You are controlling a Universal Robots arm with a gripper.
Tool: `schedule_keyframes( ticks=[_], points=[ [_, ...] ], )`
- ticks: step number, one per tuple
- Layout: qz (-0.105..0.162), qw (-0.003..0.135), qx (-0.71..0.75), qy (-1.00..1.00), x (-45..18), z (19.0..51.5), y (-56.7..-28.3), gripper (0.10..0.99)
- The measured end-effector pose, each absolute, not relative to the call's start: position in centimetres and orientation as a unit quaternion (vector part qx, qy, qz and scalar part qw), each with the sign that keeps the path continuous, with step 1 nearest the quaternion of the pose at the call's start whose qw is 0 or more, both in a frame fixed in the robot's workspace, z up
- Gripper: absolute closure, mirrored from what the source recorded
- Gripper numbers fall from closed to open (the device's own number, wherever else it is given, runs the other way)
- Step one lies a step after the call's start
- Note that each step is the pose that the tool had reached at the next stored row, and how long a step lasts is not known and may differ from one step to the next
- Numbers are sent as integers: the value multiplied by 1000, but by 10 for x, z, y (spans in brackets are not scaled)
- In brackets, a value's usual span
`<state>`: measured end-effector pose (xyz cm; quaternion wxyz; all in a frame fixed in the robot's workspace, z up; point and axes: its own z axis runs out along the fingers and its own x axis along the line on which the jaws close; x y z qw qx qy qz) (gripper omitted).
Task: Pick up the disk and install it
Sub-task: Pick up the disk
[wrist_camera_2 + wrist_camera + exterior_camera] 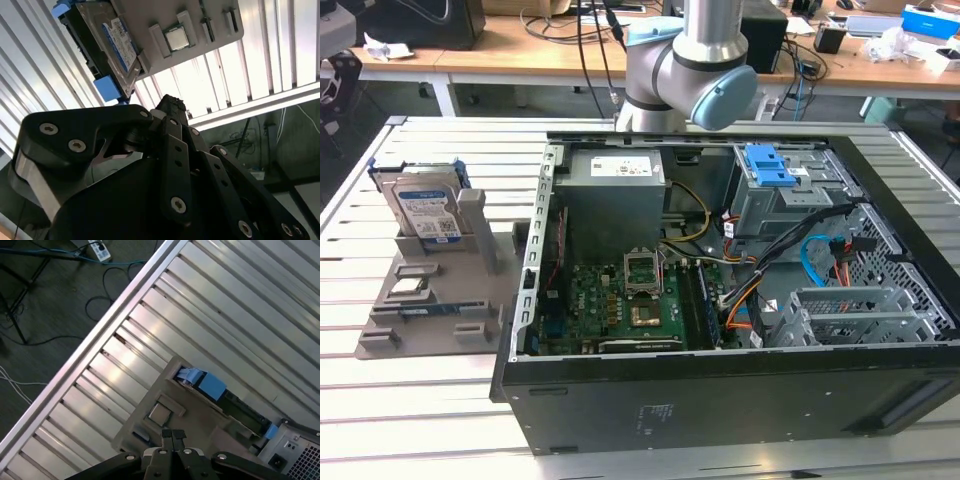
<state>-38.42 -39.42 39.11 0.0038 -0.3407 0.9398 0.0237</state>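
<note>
**one disk in its holder, my gripper closed and empty above it**

i count one disk (424, 208). it stands upright on its edge in a slot at the far end of one grey holder (430, 295), which lies on the slatted metal table (410, 420) at the exterior view's left. its white-and-blue label faces out and its blue carrier frame wraps its sides. in the second wrist view i see the label face and a blue tab of the frame. in the first wrist view i see the disk edge-on, with the frame's blue end towards the table's edge.

one small square chip (176, 38) sits in a pocket of the holder, apart from the disk.

just beside the holder, towards the exterior view's right, lies one open computer case (720, 400). inside it are one green motherboard (610, 305), one grey metal box (615, 190) with a white sticker, and one blue latch (769, 165) on top of a drive bay.

my one arm (690, 60) rises behind the case's far wall, its grey and light-blue joint bent there.

my gripper (173, 436) looks down on the holder from above. its two fingertips are pressed together with nothing between them. it touches neither the holder nor the disk.
</note>
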Motion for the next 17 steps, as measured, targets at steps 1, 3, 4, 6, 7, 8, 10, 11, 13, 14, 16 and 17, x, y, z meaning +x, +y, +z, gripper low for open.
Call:
schedule_keyframes(
  ticks=[1, 3, 4, 6, 7, 8, 10, 11, 13, 14, 16, 17],
  points=[
    [24, 4, -347, 938, -384, 391, -394, 980],
    [24, 3, -372, 928, -384, 391, -394, 980],
    [24, 3, -378, 925, -384, 391, -394, 980],
    [24, 3, -391, 920, -384, 391, -394, 980],
    [24, 2, -396, 918, -384, 391, -394, 980],
    [24, 2, -406, 914, -384, 391, -394, 980],
    [24, 2, -418, 908, -384, 391, -394, 980],
    [24, 2, -425, 905, -384, 391, -394, 980],
    [24, 1, -438, 899, -384, 391, -394, 980],
    [24, 1, -443, 896, -384, 391, -394, 980],
    [24, 1, -461, 887, -384, 391, -394, 980],
    [24, 0, -467, 884, -384, 391, -394, 980]
  ],
)
